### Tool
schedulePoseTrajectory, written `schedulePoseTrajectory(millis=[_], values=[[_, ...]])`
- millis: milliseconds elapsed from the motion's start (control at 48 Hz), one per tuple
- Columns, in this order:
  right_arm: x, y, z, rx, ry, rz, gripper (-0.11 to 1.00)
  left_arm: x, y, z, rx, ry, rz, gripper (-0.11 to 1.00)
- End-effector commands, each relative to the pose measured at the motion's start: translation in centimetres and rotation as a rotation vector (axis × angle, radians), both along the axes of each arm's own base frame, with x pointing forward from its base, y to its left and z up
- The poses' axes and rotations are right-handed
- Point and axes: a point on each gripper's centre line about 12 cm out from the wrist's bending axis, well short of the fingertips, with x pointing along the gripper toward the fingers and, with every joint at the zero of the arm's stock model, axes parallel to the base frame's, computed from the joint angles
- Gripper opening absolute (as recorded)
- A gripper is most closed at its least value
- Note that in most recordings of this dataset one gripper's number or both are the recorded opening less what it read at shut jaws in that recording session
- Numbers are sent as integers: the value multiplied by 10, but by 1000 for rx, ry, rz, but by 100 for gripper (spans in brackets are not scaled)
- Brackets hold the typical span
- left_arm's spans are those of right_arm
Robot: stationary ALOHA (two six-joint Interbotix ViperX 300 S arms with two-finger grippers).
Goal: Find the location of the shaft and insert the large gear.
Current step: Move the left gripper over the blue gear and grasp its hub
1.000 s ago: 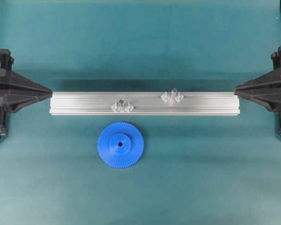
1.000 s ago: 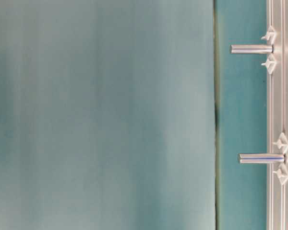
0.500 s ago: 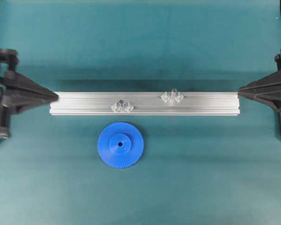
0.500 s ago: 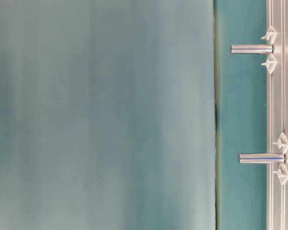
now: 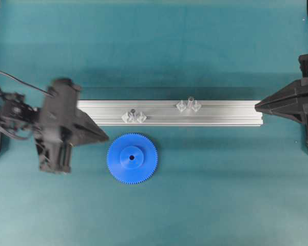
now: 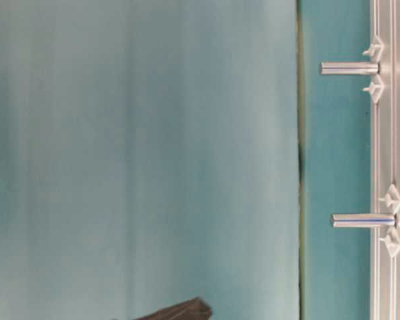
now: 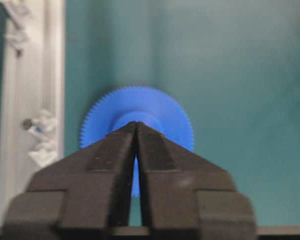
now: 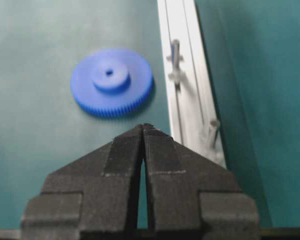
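Flat on the mat, large gear (image 5: 132, 158) hub-up – both grippers' jaws pressed together, empty.

A long silver metal rail (image 5: 169, 113) lies flat on the green table mat (image 5: 205, 195), going from left to right across the middle. It has grooves running along its top. Little clear diamond-shaped mounts (image 5: 135, 117) sit on the rail in two pairs, one pair toward the left and one pair (image 5: 189, 106) near the middle.
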Motion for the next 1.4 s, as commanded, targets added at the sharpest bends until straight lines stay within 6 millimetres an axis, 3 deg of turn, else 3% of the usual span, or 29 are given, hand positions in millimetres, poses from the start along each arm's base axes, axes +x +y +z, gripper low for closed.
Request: schedulePoseTrajectory(millis=[0,83,229,333,875,1209,1376], values=[[2,-2,7,11,8,-14,7,11,-8,8,-1,-6,-20,13],[1,-4,5,23,26,-31,7,19,-12,5,-14,16,-17,31],[0,-8,4,26,41,-52,7,35,-15,-7,-73,102,25,75],[-1,-10,1,26,76,-64,7,43,-18,-25,-106,180,57,92],[-4,-11,-4,28,114,-70,7,71,-22,-100,-67,375,71,92],[-4,-9,-6,27,116,-58,7,89,-22,-125,-42,473,84,92],[-4,-6,-8,30,118,-44,7,93,-19,-126,-40,489,94,92]])
